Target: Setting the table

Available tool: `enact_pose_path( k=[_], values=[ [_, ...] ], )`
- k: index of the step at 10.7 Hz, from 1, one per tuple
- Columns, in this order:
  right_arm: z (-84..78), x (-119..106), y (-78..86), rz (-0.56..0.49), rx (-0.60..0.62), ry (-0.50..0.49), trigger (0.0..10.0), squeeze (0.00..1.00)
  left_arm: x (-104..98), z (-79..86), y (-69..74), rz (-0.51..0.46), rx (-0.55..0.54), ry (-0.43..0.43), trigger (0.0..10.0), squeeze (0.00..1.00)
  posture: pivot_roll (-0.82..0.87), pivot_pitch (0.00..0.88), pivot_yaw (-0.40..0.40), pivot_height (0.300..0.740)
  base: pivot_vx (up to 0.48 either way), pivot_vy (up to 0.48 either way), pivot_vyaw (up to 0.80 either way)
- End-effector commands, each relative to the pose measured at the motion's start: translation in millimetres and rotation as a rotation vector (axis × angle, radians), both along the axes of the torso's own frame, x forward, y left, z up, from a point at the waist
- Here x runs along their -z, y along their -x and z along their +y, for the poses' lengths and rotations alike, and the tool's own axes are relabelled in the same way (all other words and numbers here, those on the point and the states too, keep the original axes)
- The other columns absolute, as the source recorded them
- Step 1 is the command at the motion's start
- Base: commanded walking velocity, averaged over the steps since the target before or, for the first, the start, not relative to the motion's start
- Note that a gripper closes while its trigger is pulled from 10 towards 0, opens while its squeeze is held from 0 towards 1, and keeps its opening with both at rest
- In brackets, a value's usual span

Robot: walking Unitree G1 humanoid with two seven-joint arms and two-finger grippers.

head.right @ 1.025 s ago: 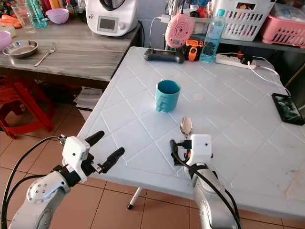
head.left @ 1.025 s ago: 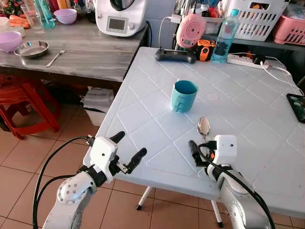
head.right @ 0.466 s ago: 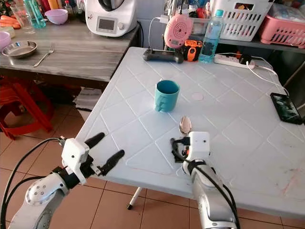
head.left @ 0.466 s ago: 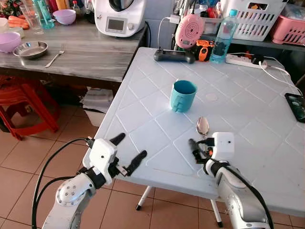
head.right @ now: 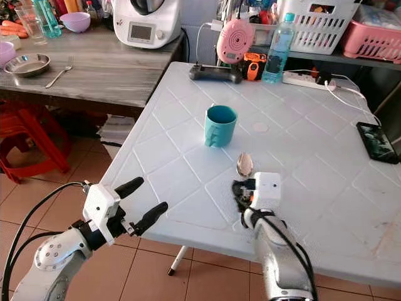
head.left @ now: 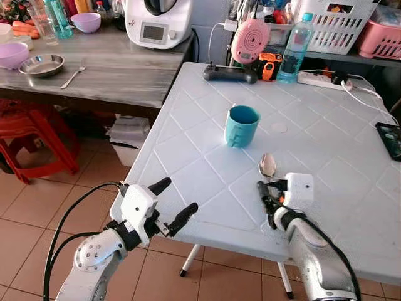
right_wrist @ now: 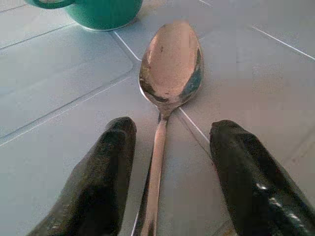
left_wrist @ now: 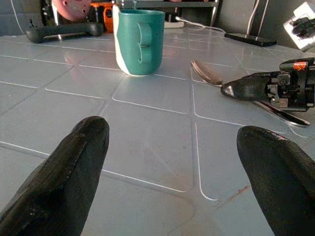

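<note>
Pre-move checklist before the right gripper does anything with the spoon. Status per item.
1. Right gripper open: ok.
2. Spoon handle runs between its fingers: ok.
3. Fingers touching the handle: no.
4. Spoon flat on the white table, bowl pointing toward the teal mug: ok.
5. Mug apart from the spoon: ok.
6. Left gripper open, over the table's near left corner, away from the spoon: ok.

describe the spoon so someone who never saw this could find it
On the white plastic table, look just toward the near edge from the teal mug. The spoon lies flat there, handle between the right end effector's open fingers: the only shiny metal thing on this table.
</note>
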State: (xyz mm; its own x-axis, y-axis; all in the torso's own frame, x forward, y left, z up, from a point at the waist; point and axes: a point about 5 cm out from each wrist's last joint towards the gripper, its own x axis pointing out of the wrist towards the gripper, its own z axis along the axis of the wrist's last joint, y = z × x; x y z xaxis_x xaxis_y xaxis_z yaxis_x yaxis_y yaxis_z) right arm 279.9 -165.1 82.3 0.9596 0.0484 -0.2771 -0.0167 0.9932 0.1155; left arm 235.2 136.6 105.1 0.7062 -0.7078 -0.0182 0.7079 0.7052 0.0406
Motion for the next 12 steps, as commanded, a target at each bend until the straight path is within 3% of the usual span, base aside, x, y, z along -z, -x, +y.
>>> enact_pose_path(
  k=[1, 12],
  values=[
    [-5.9, 9, 0.7, 0.047, 0.025, -0.014, 0.0, 0.0, 2, 1.8, 0.8, 0.009, 0.008, -0.004, 10.0, 0.0, 0.11, 0.083, -0.02, 0.74, 0.0, 0.0, 0.0],
    [-9.7, 21, 5.7, 0.11, 0.073, -0.092, 0.0, 0.0, -3, -2.8, 2.8, 0.035, 0.075, 0.001, 10.0, 0.0, 0.11, 0.084, -0.007, 0.74, 0.0, 0.0, 0.0]
  ],
)
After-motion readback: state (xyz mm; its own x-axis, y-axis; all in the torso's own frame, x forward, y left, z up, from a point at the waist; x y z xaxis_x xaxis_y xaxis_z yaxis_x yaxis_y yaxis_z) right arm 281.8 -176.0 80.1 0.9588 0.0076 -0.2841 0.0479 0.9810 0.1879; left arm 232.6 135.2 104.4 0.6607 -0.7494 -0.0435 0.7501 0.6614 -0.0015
